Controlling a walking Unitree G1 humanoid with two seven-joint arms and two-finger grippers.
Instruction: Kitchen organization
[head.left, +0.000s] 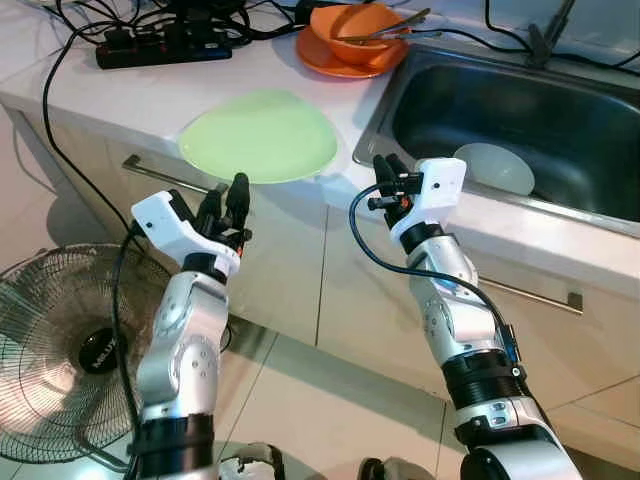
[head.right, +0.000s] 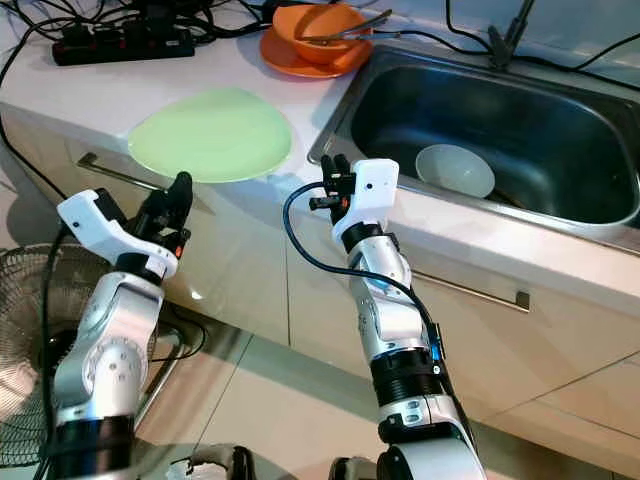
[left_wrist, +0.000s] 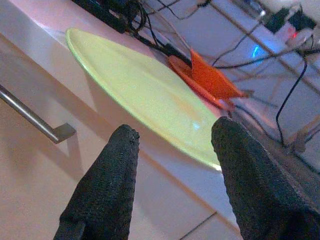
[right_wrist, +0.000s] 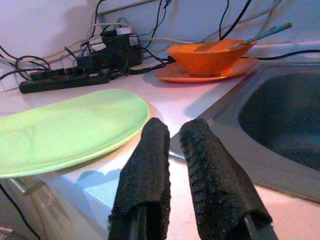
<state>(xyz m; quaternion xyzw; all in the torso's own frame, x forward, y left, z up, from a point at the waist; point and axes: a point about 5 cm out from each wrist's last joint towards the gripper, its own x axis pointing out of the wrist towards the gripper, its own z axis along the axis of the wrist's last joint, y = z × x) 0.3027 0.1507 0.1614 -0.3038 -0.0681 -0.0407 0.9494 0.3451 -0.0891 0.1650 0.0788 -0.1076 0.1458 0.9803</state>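
The green plate (head.left: 258, 136) lay flat on the counter (head.left: 120, 95), its near rim jutting slightly over the counter's front edge, to the left of the sink (head.left: 520, 130). The left gripper (head.left: 228, 208) was raised just below and in front of that rim, with its fingers spread apart, as the left wrist view made plain; the plate sat straight ahead of the gap, edge-on. The right gripper (head.left: 390, 180) stood near the sink's front left corner, beside the plate's right rim, its fingers close together with only a narrow slit between them. The left arm looked the better placed for a pinch on the overhanging rim.

Beyond the plate, an orange bowl (head.left: 357, 32) rested on an orange plate (head.left: 325, 60) with utensils across it. The head views showed a pale bowl (head.left: 495, 168) inside the sink. The right wrist view revealed a power strip (right_wrist: 62, 81) behind the plate.
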